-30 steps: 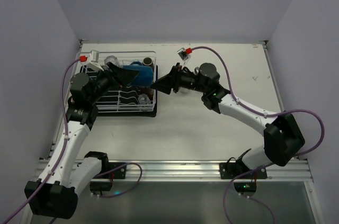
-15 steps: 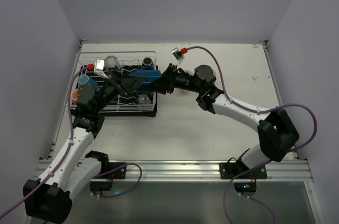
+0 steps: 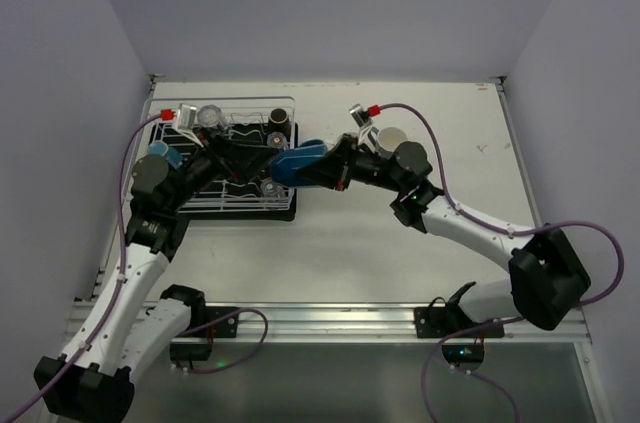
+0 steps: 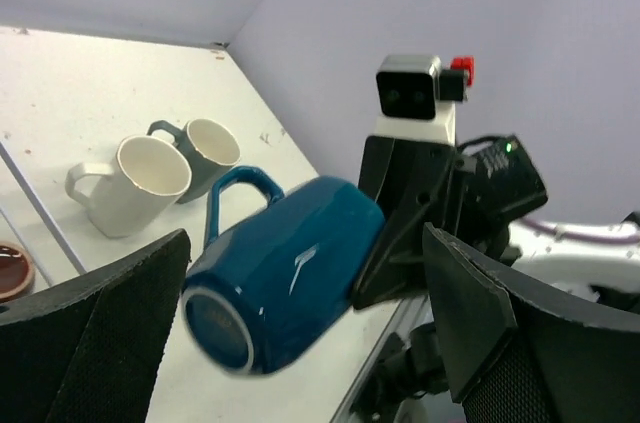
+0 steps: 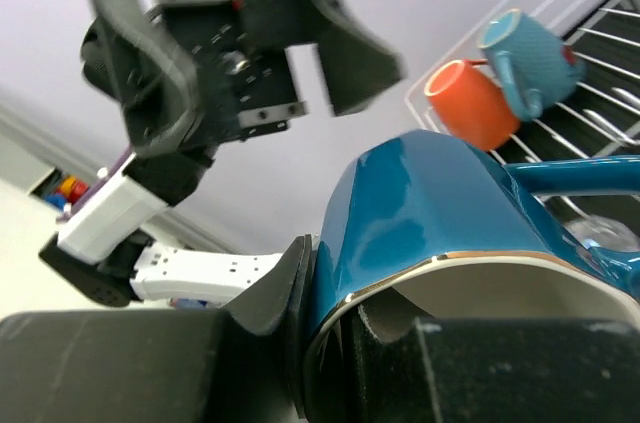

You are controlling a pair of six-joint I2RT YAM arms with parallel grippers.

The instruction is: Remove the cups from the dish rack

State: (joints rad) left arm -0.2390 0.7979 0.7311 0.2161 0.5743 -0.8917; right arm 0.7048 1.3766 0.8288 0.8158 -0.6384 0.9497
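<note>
A dark blue mug (image 3: 298, 165) hangs on its side just past the right edge of the dish rack (image 3: 225, 205). My right gripper (image 3: 330, 171) is shut on its rim, one finger inside and one outside (image 5: 300, 293). My left gripper (image 3: 255, 158) is open over the rack's right part, its fingers (image 4: 95, 338) spread wide on either side of the mug's base (image 4: 290, 273) without touching it. In the rack sit a light blue mug (image 3: 165, 153), an orange mug (image 5: 470, 103), a glass tumbler (image 3: 210, 118) and a dark brown cup (image 3: 280, 120).
A cream mug (image 4: 135, 183) and a grey mug (image 4: 205, 151) stand on the white table right of the rack, close behind my right arm. The side walls run along the table's left and right edges.
My right gripper has shut on the dark blue mug's rim and drawn it right, off the rack. My left gripper has opened and let the mug go.
</note>
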